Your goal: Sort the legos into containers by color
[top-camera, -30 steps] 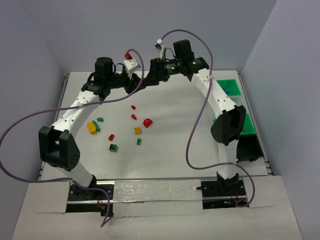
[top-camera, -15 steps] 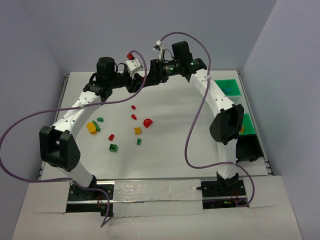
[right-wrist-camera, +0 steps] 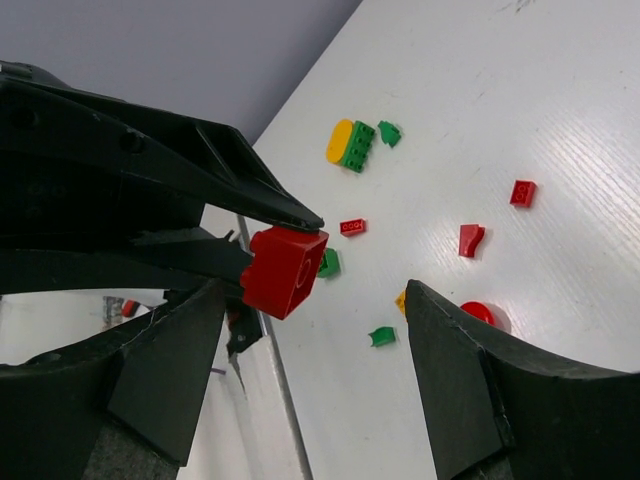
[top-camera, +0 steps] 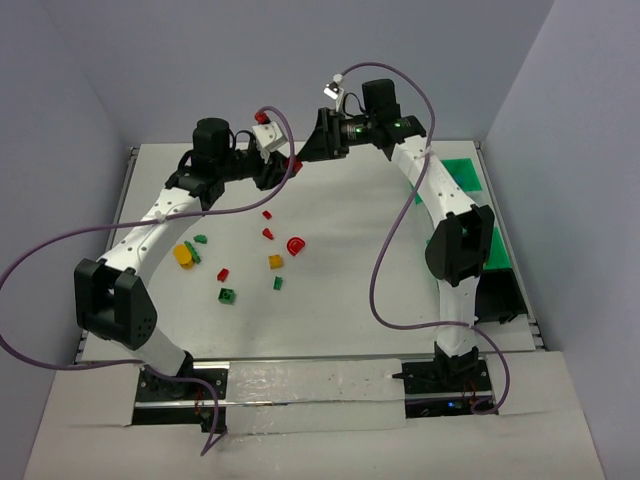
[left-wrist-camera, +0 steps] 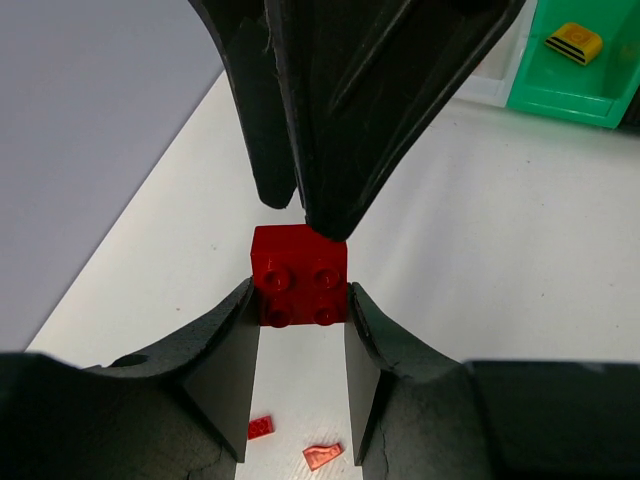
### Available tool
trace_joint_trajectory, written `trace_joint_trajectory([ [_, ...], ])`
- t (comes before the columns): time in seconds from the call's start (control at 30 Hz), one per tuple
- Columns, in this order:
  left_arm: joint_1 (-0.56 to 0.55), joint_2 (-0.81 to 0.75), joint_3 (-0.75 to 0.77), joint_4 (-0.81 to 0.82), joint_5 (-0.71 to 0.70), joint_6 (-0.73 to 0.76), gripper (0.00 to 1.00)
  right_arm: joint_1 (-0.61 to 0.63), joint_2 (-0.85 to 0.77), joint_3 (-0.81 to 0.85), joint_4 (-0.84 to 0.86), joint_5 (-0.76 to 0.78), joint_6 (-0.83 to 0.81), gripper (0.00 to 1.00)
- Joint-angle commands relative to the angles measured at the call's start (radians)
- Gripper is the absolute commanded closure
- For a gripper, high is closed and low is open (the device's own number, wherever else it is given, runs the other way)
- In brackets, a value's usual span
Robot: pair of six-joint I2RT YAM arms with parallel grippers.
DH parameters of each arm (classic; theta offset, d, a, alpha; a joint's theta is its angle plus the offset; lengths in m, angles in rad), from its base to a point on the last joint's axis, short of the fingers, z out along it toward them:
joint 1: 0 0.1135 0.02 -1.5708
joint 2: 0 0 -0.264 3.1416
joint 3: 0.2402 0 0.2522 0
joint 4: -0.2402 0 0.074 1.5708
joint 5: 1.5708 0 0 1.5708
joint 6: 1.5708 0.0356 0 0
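Note:
My left gripper (top-camera: 288,166) is raised over the far middle of the table, shut on a red four-stud brick (left-wrist-camera: 299,285) whose sides its pads clamp. My right gripper (top-camera: 318,143) faces it from the right with its jaws open. In the right wrist view the red brick (right-wrist-camera: 283,270) sits just ahead of the right gripper (right-wrist-camera: 315,292), closer to its left finger and touching neither. Loose legos lie on the table below: a red round piece (top-camera: 295,244), a yellow one (top-camera: 275,262), a green one (top-camera: 228,295) and others. Green containers (top-camera: 456,172) stand at the right edge.
One green bin (left-wrist-camera: 570,75) holds a yellow brick (left-wrist-camera: 573,42). Another bin (top-camera: 496,248) lies partly under the right arm. A yellow-and-green piece (top-camera: 183,254) sits left of the scatter. Purple cables loop over both arms. Walls close in behind and on both sides.
The right gripper has moved slightly to the right, still close to the left gripper. Its jaws narrowed. The left gripper still holds the red brick in place.

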Motion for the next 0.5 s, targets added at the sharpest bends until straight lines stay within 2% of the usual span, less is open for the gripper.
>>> trace_joint_trajectory([
  [0.0,-0.014,-0.019,0.025,0.039,0.026,0.018,1.00,0.030,-0.019,0.029,0.015,0.002,-0.014,0.20],
  [0.17,-0.025,-0.009,0.032,0.036,0.022,0.024,1.00,0.049,-0.026,0.012,-0.023,0.032,-0.055,0.21],
  [0.27,-0.030,-0.010,0.033,0.039,0.021,0.028,1.00,0.055,-0.020,0.007,-0.040,0.069,-0.072,0.27],
  [0.43,-0.038,-0.011,0.034,0.048,0.006,0.028,1.00,0.055,-0.008,0.005,-0.048,0.094,-0.081,0.54],
  [0.47,-0.041,-0.012,0.033,0.052,-0.006,0.028,1.00,0.055,-0.008,0.004,-0.053,0.097,-0.085,0.66],
])
